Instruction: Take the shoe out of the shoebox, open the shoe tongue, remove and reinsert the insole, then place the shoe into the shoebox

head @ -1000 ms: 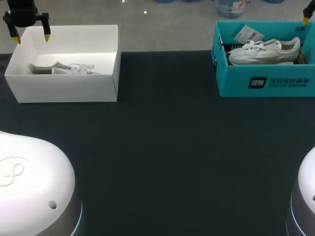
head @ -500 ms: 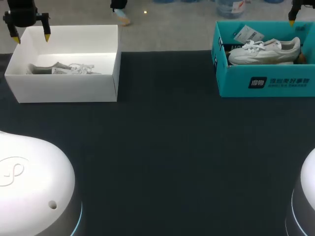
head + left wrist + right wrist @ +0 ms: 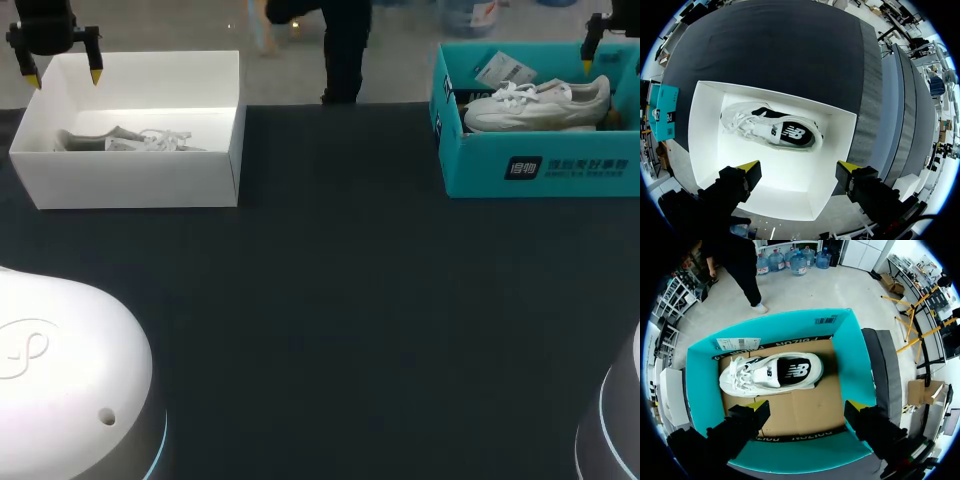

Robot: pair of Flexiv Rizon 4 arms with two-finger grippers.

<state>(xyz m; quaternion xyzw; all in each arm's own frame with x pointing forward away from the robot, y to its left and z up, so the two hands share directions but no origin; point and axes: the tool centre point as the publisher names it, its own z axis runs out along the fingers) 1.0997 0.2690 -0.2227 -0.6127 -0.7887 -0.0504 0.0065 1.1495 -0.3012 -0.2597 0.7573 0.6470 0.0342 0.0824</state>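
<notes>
Right claw [image 3: 806, 405] has slid inward, gaping above the shoe [image 3: 771, 374] in its shoebox [image 3: 850, 355].

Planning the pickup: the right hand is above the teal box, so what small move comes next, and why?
Probably lower the right hand toward the white shoe in the teal box: its fingers are open, holding nothing, and the shoe lies just ahead of them.

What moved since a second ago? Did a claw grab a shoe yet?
The right claw slid in from the right and dipped a little over the teal shoebox. It is open and has grabbed nothing. The left claw stayed open above the white shoebox. The right sneaker and the left sneaker lie in their boxes as before.
</notes>
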